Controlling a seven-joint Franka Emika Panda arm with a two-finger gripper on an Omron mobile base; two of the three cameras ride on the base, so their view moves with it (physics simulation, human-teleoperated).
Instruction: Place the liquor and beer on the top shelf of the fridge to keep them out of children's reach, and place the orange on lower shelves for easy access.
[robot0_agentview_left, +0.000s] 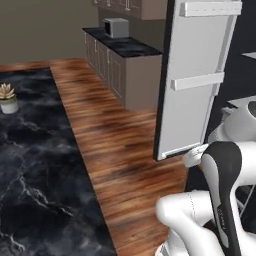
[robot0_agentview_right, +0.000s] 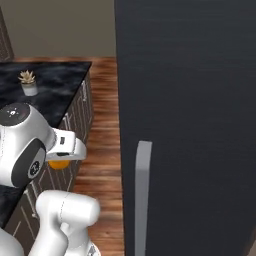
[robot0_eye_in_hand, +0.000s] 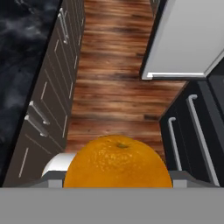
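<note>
- Orange (robot0_eye_in_hand: 118, 162) sat between the tool's (robot0_eye_in_hand: 118, 179) two sides in the hand view, its stem dimple facing up toward the camera; the tool was closed on it, jaws standing fairly wide around the fruit.
- From the right base view a sliver of the orange (robot0_agentview_right: 58, 164) showed just under the white hand, low and close to the robot's own body, beside the cabinet fronts of the tabletop.
- The arm was folded up tight: in the left base view its white links and dark joint (robot0_agentview_left: 222, 200) rose at the lower right, elbow high, forearm bent back down toward the floor side.
- The hand pointed downward, so the hand view looked along the fruit at the wooden floor (robot0_eye_in_hand: 109, 87) below.
- The fridge (robot0_agentview_right: 190, 125) stood just to the right of the arm, its charcoal face with a grey bar handle (robot0_agentview_right: 142, 195) filling much of the right base view.
- Its door (robot0_agentview_left: 197, 80) stood swung open, showing a pale inner panel with white door bins (robot0_agentview_left: 210, 8) in the left base view; the door's lower edge also showed in the hand view.
- A dark marble tabletop (robot0_agentview_left: 35, 165) lay to the arm's left, carrying a small potted plant (robot0_agentview_left: 7, 97).
- Farther back stood another counter (robot0_agentview_left: 125, 47) with a microwave (robot0_agentview_left: 116, 27) on it.
</note>
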